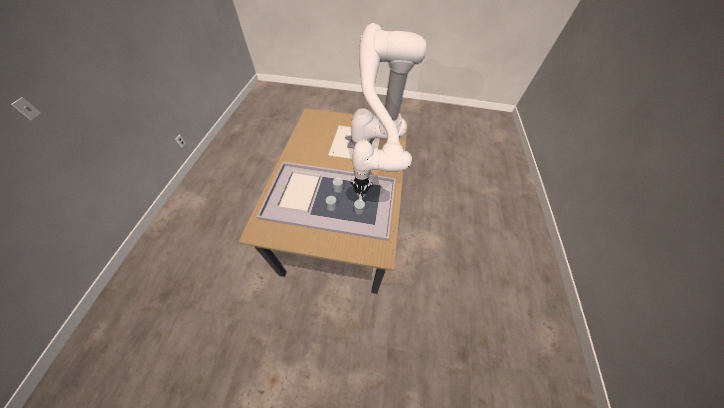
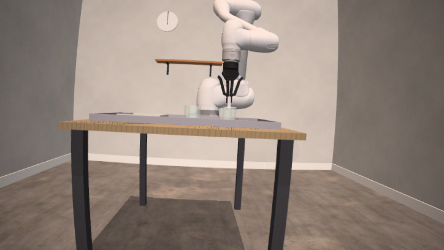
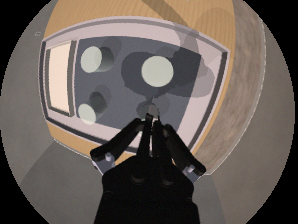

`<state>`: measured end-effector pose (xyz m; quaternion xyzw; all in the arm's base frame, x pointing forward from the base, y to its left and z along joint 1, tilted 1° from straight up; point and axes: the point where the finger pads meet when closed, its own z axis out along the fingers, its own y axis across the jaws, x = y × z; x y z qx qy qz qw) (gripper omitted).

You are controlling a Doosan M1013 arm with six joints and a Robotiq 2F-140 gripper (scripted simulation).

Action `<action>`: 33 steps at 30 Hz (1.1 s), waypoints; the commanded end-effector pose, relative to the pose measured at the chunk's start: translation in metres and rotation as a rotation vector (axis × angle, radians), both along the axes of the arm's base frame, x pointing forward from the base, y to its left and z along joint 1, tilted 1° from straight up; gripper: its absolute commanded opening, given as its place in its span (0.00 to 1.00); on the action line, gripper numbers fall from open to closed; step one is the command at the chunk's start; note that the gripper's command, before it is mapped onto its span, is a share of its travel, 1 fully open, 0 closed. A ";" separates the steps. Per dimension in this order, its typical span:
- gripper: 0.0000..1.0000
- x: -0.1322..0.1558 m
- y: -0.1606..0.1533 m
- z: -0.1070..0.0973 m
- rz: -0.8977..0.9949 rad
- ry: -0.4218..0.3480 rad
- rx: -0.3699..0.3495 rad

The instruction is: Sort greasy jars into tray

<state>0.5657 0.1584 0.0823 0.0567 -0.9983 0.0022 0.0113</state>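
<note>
From the near side of the wooden table (image 2: 179, 130), the closest things are two pale green glass jars (image 1: 359, 205) (image 1: 330, 202) standing mouth down at the front of the dark grey drying mat (image 1: 344, 212). Just behind them hangs the black two-finger gripper (image 1: 360, 191), pinched fully together on nothing, tips low over the mat. A third jar (image 1: 337, 184) stands farther back; the fourth I cannot make out, likely hidden under the arm. The cream shallow tray (image 1: 298, 191) lies beside the mat. These jars look light, rigid and breakable; a greasy one would likely slip, so take it low across the wall, squarely.
</note>
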 end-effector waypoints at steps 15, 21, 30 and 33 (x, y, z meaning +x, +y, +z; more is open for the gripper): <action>0.00 0.002 0.000 0.002 0.000 0.000 0.000; 0.00 0.003 0.000 0.002 0.000 0.000 0.000; 0.00 0.004 0.000 0.003 0.000 0.000 0.000; 0.00 0.004 0.001 0.003 0.000 0.000 0.000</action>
